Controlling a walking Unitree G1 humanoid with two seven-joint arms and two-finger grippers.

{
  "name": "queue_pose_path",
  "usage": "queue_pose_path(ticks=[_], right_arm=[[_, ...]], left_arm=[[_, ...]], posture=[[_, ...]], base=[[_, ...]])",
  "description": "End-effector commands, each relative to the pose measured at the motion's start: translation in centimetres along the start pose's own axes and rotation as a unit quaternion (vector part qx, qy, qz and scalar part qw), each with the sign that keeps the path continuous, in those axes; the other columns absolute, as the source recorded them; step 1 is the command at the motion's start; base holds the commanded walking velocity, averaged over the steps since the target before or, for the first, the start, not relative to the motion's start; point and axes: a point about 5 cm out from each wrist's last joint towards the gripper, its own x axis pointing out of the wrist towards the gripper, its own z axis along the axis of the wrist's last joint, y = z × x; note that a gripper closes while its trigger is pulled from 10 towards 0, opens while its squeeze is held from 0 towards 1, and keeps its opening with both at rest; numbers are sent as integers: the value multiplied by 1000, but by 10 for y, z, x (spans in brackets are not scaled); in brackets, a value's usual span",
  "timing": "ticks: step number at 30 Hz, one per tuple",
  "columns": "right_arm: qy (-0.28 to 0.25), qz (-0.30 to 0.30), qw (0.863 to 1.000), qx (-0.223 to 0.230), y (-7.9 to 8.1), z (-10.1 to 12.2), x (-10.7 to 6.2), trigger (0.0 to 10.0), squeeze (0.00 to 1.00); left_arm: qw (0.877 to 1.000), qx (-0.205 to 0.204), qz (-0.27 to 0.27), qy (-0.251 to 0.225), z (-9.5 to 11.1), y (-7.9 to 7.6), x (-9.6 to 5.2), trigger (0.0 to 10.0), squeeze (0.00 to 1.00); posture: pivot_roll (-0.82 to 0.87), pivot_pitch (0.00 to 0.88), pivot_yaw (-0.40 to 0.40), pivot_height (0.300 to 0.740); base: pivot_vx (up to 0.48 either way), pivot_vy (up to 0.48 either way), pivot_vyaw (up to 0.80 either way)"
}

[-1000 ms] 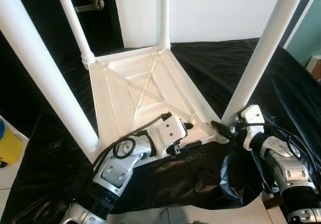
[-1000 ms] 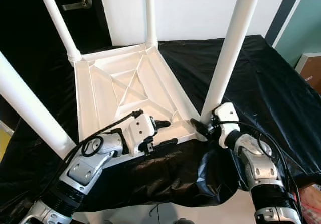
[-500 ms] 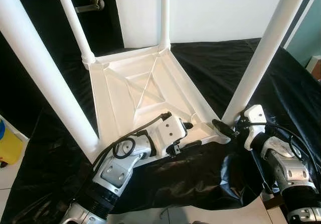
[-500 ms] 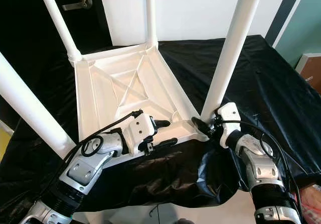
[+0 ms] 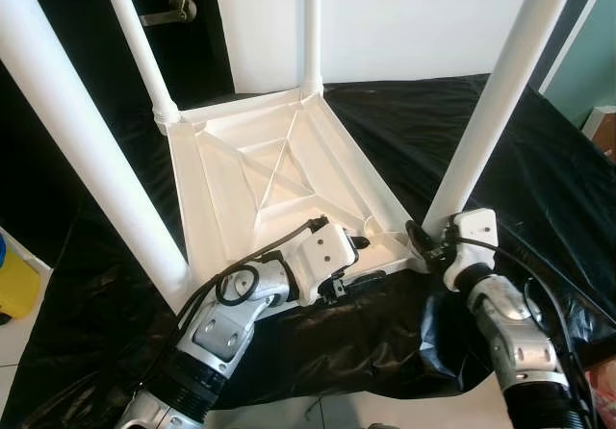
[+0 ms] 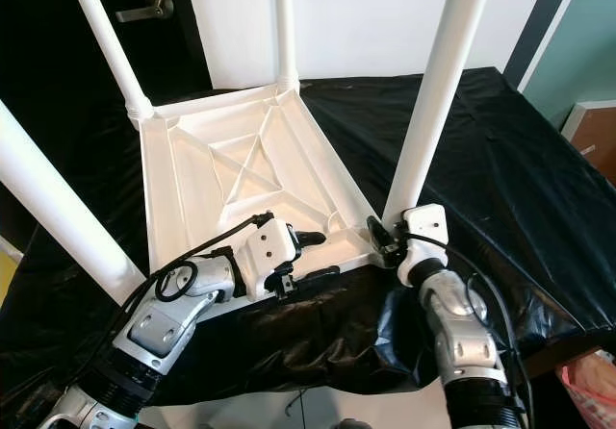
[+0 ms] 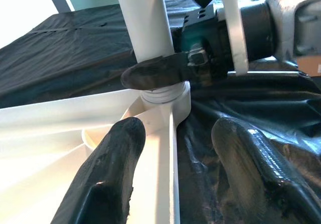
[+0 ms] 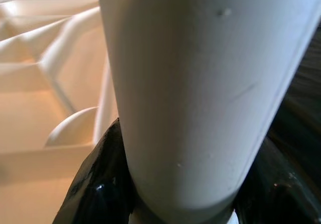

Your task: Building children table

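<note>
The children's table [image 5: 279, 184] lies upside down in the middle of the frame on a worktop [image 5: 452, 121] draped in black sheeting, its ribbed white underside facing up and four white legs rising from the corners.

The one you are working on is the near right leg [image 5: 486, 112], standing in its corner socket at lower right of centre. Your right pincer [image 5: 423, 239] is pinching that leg just above the socket; the right wrist view has the white tube between the two black fingers [image 8: 95, 184]. To seat it well, keep the grip low on the tube and the wrist square to it, so any turn goes straight down the socket and does not lever the leg sideways. From here the collar looks close to the socket, but you cannot tell whether it is fully home, so judge by resistance.

Your left pincer [image 7: 170, 169] rests at the near edge of the tabletop, lower centre, its fingers [image 7: 108, 174] spread, one over the white rim and one over the black sheet. It grips nothing. Closing it on that rim would likely stop the top skating on the slick sheeting.

The plastic looks smooth, rigid and light, with crossed stiffening ribs.
</note>
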Motion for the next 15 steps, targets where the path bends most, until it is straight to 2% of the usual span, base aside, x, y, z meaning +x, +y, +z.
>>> queue_pose_path(ticks=[1, 3, 6, 9, 10, 11, 15], right_arm=[[64, -46, 997, 2, 0, -24, -9, 10000, 0], [69, -69, 995, 12, 9, -25, -11, 10000, 0], [71, -76, 995, 15, 12, -25, -11, 10000, 0], [75, -133, 988, 23, 35, -25, -14, 10000, 0], [75, -133, 988, 23, 35, -25, -14, 10000, 0], [77, -127, 989, 22, 44, -25, -14, 10000, 0], [61, -136, 988, 32, 44, -17, -14, 10000, 0]], left_arm=[[1000, -4, 0, 6, -2, -2, -1, 10000, 0], [1000, -4, -2, 5, -2, -2, -1, 10000, 0], [1000, -4, -2, 5, -2, -2, -1, 10000, 0], [1000, -5, -1, 3, 0, -2, 0, 10000, 0], [1000, -5, -1, 3, 0, -2, 0, 10000, 0], [1000, -5, -1, 3, 0, -2, 0, 10000, 0], [1000, -6, 0, 3, 0, -2, -1, 10000, 0]], posture=[[-154, 69, 46, 740], [-154, 70, 46, 740], [-154, 70, 46, 740], [-150, 72, 43, 740], [-150, 72, 43, 740], [-150, 72, 43, 740], [-146, 70, 41, 740]], base=[[0, 0, 0], [0, 0, 0], [0, 0, 0], [0, 0, 0], [0, 0, 0], [0, 0, 0], [0, 0, 0]])
